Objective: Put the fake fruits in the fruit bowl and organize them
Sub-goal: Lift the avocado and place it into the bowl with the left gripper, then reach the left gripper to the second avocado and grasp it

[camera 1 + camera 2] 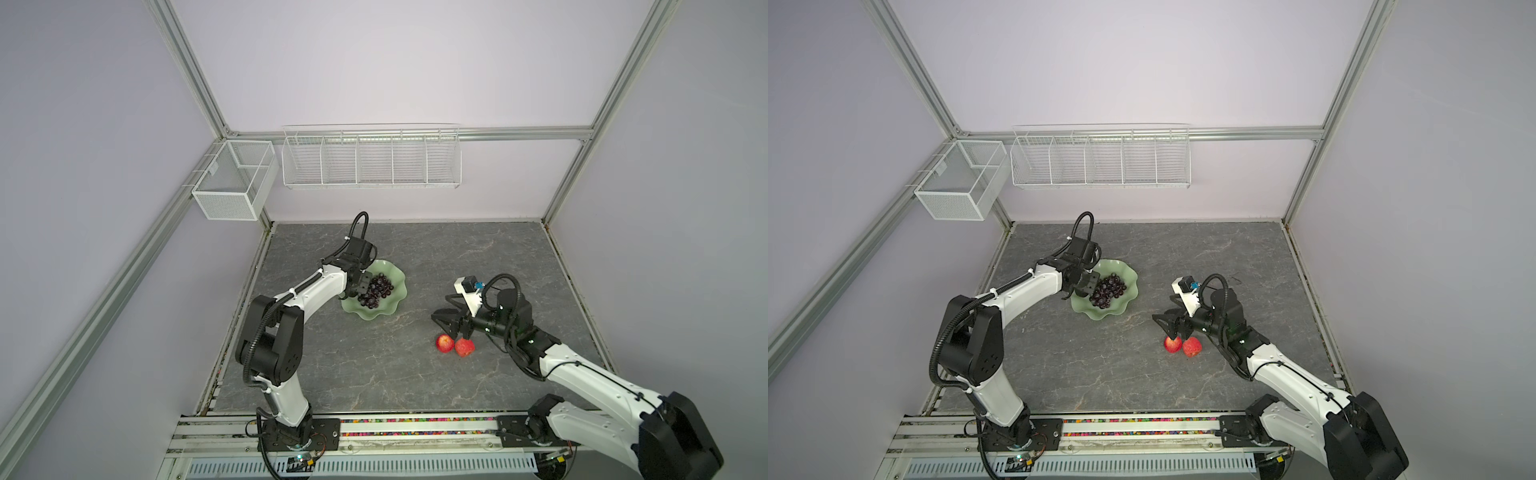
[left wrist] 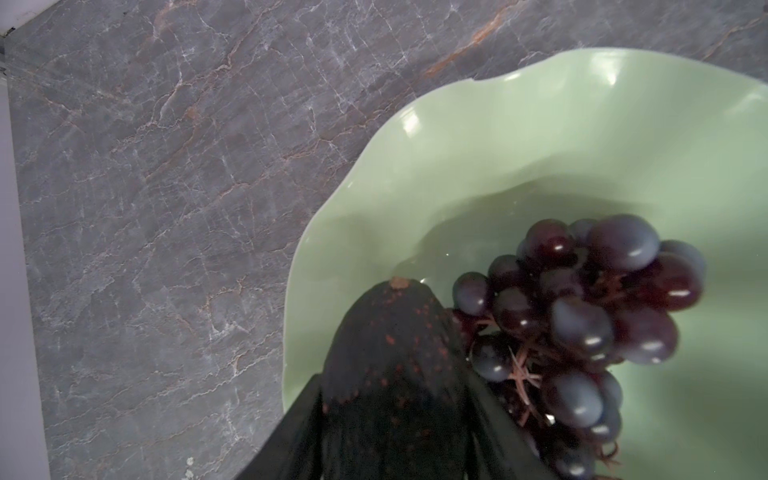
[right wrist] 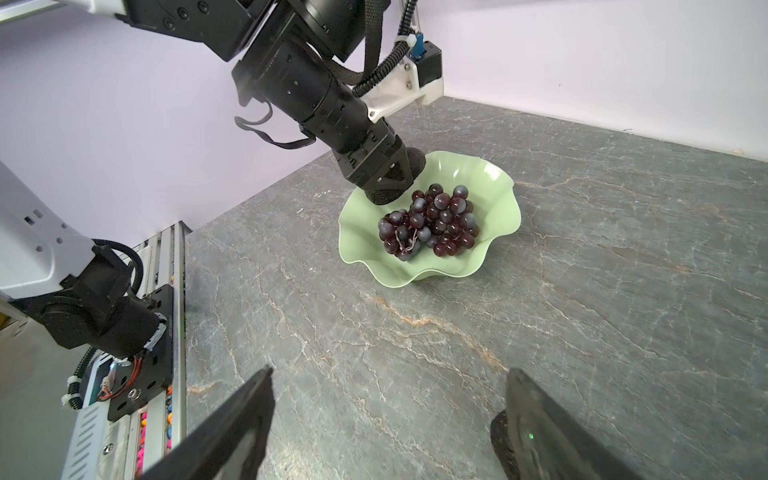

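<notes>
Now the left pincer (image 2: 392, 386) is closed partway on an avocado (image 2: 390, 328), whose tip points down into the bowl (image 2: 498, 145) beside the grapes (image 2: 582, 316). The right pincer (image 3: 389, 370) gapes wide and empty, near two apples (image 1: 464, 347) lying together on the tabletop (image 1: 374, 374).

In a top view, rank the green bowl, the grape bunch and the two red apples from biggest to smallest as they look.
1. fruit bowl
2. grape bunch
3. apple nearer the bowl and other apple: alike in size, so tied.
</notes>
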Robot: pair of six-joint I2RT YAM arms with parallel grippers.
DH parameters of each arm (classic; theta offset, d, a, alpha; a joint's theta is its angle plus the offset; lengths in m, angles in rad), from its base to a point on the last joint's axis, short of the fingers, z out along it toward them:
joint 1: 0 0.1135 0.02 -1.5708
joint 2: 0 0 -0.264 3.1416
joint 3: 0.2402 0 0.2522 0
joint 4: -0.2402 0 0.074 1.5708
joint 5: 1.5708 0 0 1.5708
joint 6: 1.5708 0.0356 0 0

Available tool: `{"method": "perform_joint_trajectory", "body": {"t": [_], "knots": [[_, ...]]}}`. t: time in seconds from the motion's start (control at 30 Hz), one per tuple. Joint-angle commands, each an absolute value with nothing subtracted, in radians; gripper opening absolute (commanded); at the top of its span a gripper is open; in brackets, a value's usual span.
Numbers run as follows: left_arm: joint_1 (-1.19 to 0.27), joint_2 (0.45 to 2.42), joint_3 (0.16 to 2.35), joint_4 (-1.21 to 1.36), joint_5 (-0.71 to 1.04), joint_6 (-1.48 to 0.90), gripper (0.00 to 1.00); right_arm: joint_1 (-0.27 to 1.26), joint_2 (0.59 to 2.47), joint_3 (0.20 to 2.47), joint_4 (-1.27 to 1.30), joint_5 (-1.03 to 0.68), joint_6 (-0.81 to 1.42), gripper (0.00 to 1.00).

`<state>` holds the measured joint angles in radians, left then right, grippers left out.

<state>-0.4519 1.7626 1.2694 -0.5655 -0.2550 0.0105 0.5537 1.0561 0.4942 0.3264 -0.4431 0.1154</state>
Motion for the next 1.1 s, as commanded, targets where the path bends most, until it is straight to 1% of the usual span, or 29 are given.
{"method": "perform_joint_trajectory", "body": {"t": [0.0,0.2,0.43,0.47,0.5,0.6,0.73,0.8,0.97,1.07], "knots": [[-0.449,1.732,1.258,-0.569,-0.264,-0.010,0.52,0.563,1.047,0.485,0.347,-0.468,0.089,0.88],[-0.449,1.715,1.250,-0.570,-0.256,-0.010,0.62,0.568,1.043,0.486,0.341,-0.466,0.084,0.88],[-0.468,1.637,1.237,-0.543,-0.194,0.015,0.62,0.562,1.020,0.483,0.319,-0.433,0.086,0.88],[-0.480,1.620,1.231,-0.536,-0.170,0.035,0.63,0.554,1.011,0.479,0.317,-0.417,0.100,0.88],[-0.497,1.599,1.225,-0.523,-0.108,0.076,0.63,0.540,1.002,0.477,0.306,-0.395,0.119,0.88],[-0.600,1.568,1.195,-0.464,0.003,0.143,0.64,0.474,0.963,0.469,0.266,-0.374,0.172,0.88],[-0.764,1.598,1.156,-0.337,0.076,0.260,0.66,0.363,0.896,0.448,0.199,-0.377,0.238,0.89],[-0.810,1.632,1.153,-0.280,0.126,0.303,0.66,0.335,0.869,0.436,0.174,-0.373,0.242,0.88],[-0.844,1.685,1.119,-0.118,0.264,0.445,0.68,0.299,0.852,0.414,0.173,-0.365,0.261,0.89],[-0.844,1.720,1.137,-0.115,0.339,0.537,0.69,0.293,0.855,0.409,0.184,-0.364,0.263,0.89]]}}
